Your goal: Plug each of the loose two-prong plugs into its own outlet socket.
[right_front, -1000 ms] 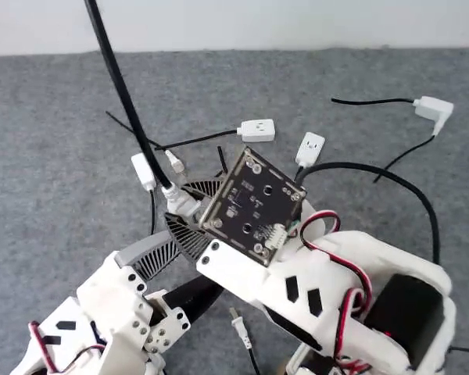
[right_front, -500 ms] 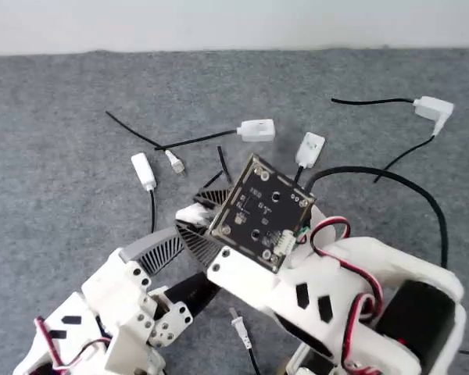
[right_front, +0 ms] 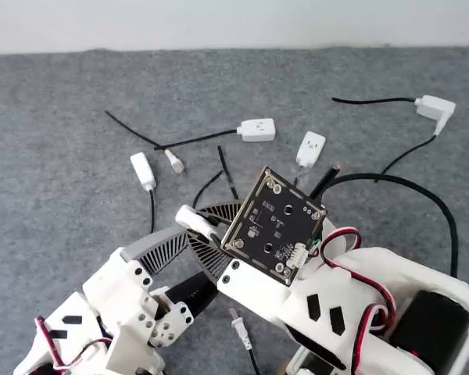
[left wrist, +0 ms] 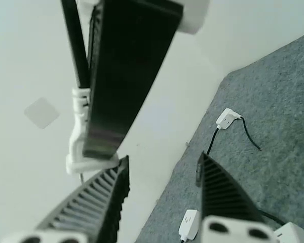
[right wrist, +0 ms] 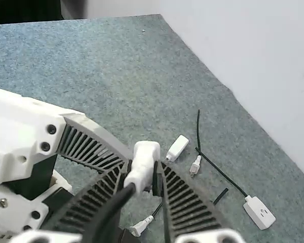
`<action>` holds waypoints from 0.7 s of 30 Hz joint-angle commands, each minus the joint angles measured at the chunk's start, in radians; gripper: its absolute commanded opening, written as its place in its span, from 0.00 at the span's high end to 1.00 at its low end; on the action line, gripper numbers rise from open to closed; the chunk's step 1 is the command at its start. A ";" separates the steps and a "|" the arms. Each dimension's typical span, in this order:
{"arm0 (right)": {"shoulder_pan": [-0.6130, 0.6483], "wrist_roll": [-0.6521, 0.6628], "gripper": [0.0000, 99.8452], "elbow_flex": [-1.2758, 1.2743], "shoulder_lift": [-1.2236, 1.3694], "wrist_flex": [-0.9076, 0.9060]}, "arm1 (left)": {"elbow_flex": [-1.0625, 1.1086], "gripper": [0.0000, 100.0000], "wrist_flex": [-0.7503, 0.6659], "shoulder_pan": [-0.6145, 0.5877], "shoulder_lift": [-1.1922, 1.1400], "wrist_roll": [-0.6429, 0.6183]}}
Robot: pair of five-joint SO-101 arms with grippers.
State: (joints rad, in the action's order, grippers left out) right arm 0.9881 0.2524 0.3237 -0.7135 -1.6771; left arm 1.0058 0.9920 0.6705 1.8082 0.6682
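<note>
Right gripper [right wrist: 143,174] clamped shut on white plug [right wrist: 146,152], ribbed jaws pinching its body from both sides, black cord [right wrist: 114,205] trailing back between them. Held plug [right_front: 197,220] just left of camera board [right_front: 275,226]. Left gripper [left wrist: 162,167] wide open, nothing held, one jaw near held plug. First socket [right_front: 258,130] and second socket [right_front: 310,148] beyond board. Third socket [right_front: 143,170] and small plug [right_front: 174,162] left of board. Fourth socket [right_front: 436,107] well right of board. Loose plug [right_front: 238,324] on grey carpet [right_front: 62,156], below board.
</note>
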 commanded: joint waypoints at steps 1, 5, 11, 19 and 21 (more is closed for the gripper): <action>0.016 0.015 0.99 0.006 0.002 -0.025 | 0.012 0.78 -0.032 -0.008 0.015 0.006; 0.016 0.015 0.99 0.006 0.001 -0.050 | 0.068 0.78 -0.029 -0.009 0.015 0.006; 0.012 0.015 0.99 0.006 0.001 -0.079 | 0.255 0.78 -0.127 -0.147 0.014 -0.028; 0.008 0.017 0.99 0.005 0.013 -0.070 | 0.441 0.78 -0.296 -0.351 0.012 -0.115; 0.002 0.017 0.99 0.005 0.013 -0.068 | 0.461 0.78 -0.270 -0.385 0.012 -0.118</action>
State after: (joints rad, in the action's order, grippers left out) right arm 0.9912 0.2524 0.3222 -0.6981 -1.7446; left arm 1.4523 0.7250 0.3544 1.8082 0.5746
